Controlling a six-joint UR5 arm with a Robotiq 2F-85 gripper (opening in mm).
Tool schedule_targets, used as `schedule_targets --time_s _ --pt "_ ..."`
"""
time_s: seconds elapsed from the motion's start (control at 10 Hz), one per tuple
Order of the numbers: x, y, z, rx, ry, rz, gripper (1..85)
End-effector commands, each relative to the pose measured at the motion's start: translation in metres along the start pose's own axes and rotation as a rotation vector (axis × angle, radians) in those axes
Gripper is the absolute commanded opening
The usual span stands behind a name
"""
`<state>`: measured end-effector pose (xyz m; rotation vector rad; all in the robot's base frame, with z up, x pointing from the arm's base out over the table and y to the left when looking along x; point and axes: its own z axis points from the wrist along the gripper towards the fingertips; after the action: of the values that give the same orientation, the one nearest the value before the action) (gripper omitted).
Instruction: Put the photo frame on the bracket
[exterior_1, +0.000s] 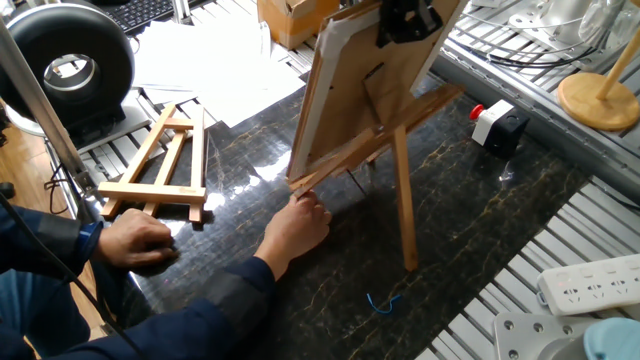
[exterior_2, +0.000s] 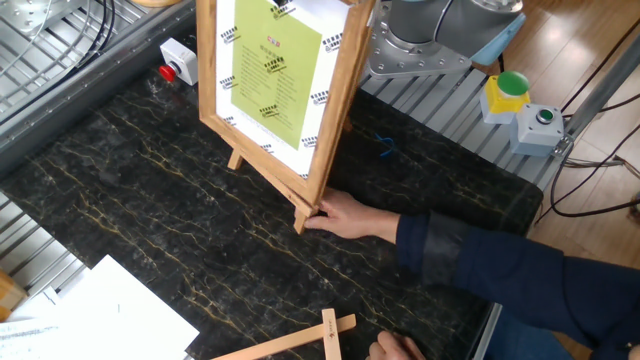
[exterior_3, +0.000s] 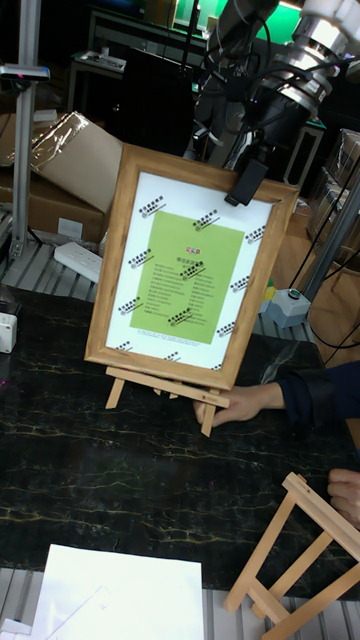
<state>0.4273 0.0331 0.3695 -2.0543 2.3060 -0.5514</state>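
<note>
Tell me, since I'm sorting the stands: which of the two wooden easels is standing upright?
The bracket under the photo frame, standing on its long rear leg. The small easel lies flat near the table's edge.

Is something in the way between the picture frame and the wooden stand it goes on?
Nothing visible. The frame, held at its top edge by the gripper, already sits at the bracket's ledge. A person's hand holds the ledge's end, beside the frame, not under it.

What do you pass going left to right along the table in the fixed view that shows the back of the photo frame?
Smaller wooden easel → person's hand at the ledge of the bracket → red-buttoned switch box → white power strip.
</note>
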Motion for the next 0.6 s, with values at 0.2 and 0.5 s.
schedule_targets --time_s 0.2,0.5 --pt "-0.007 0.004 -0.002 -0.011 -0.001 0.031 1.7" --pt "-0.016 0.001 -0.008 -0.020 0.009 0.050 1.7"
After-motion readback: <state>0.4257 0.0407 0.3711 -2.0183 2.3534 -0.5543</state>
